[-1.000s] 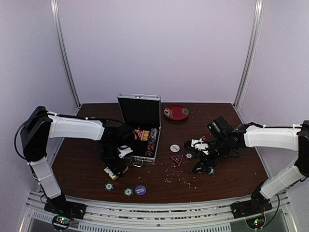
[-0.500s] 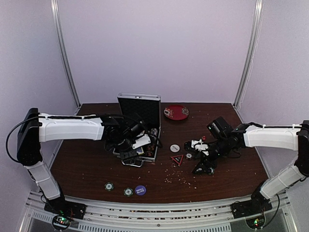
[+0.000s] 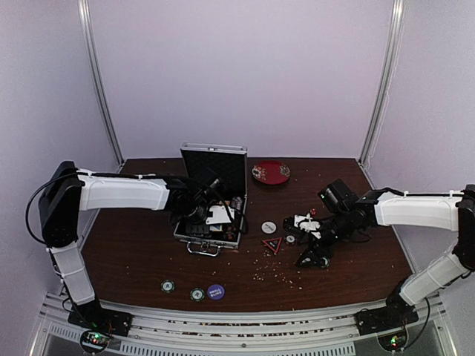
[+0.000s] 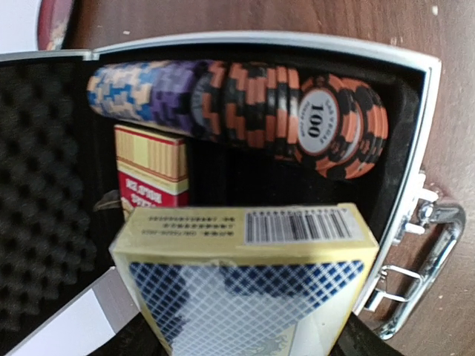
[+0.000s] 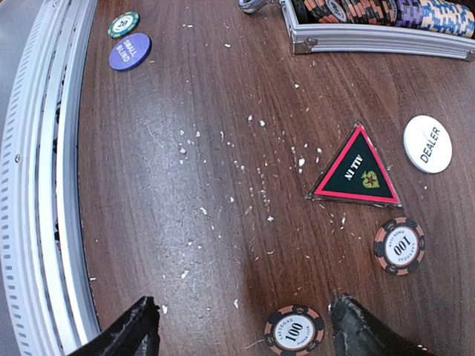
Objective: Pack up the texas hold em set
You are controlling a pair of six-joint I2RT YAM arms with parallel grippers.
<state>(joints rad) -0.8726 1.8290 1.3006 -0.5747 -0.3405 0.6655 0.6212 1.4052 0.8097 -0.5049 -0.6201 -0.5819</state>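
Dark brown wood table (image 3: 133,252), pale walls.

Top view: silver square aluminium case (image 3: 215,169) sits open mid-table, w/ the left gripper (image 3: 211,216) over its tray and the right gripper (image 3: 315,256) low among loose bits.

Left wrist: jaws clamped on the yellow-and-blue boxed card deck (image 4: 245,289), above the slot beside the red boxed deck (image 4: 152,167) and the row of striped poker chips (image 4: 245,104). Box prob light, stiff and glossy, so keep your grip on its narrow sides.

Right wrist: jaws wide apart and empty, w/ the orange-black 100 chip (image 5: 295,328) lying flat btwn them. It's thin and hard, so pinch the rim imo.
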